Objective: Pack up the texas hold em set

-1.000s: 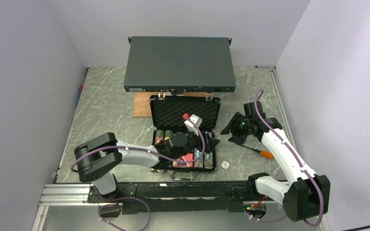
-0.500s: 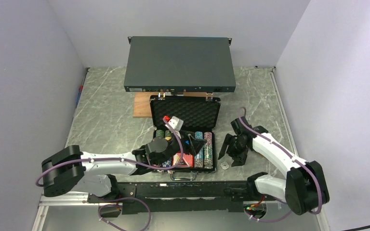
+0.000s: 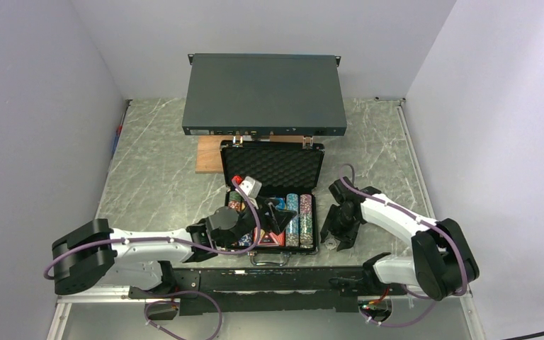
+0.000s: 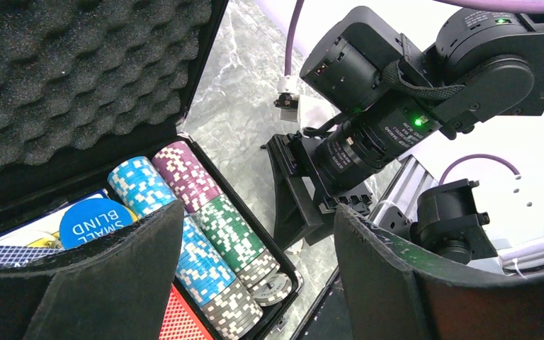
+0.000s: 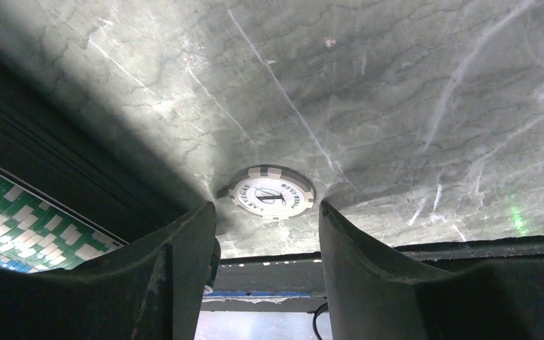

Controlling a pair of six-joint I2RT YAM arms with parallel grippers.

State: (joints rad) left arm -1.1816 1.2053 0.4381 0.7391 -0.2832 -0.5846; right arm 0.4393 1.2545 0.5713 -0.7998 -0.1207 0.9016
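Right fingers, half open and empty, are straddling a loose chip on the desk just right of the briefcase; closing squarely across its rim seems best. Left fingers are hovering open, empty, above the briefcase.

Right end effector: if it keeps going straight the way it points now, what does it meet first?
Most likely the loose poker chip lying flat on the table, between the right end effector's open fingers. Depth is unclear from the wrist view.
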